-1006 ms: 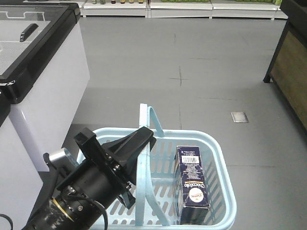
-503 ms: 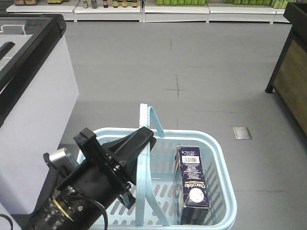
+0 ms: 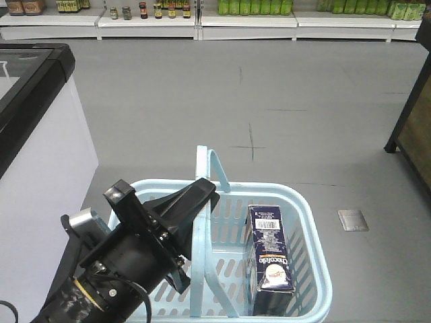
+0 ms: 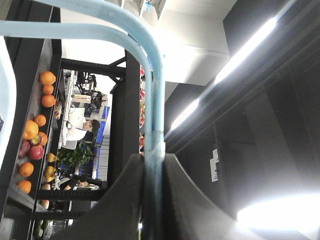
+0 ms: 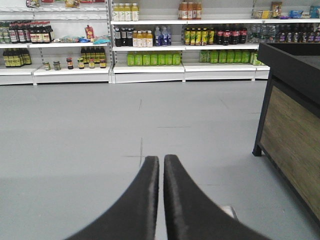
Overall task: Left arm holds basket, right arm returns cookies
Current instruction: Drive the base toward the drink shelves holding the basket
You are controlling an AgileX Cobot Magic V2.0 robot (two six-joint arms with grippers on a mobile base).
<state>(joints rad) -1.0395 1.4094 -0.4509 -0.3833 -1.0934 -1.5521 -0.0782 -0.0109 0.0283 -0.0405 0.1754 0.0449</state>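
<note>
The light blue basket (image 3: 316, 229) hangs low in the front view, and the dark navy cookies box (image 3: 271, 259) stands inside it against its right wall, barcode end up. My left gripper (image 3: 202, 195) is shut on one of the basket's raised swing handles (image 3: 201, 229). In the left wrist view the blue handle (image 4: 152, 75) runs down between the two black fingers of the left gripper (image 4: 153, 160), which pinch it. My right gripper (image 5: 161, 161) points level ahead toward the shelves, its fingers nearly touching with nothing between them. The right arm does not show in the front view.
A white chest freezer (image 3: 34, 141) with a black rim stands close on the left. Store shelves (image 3: 202, 17) with bottles and jars line the far wall. A dark wood-panelled counter (image 5: 295, 125) stands at the right. A metal floor plate (image 3: 353, 220) lies right of the basket.
The whole view has advanced toward the shelves: the floor marks slid down the frame and the freezer drifted left. The left gripper, basket and cookies keep their places in the frame.
</note>
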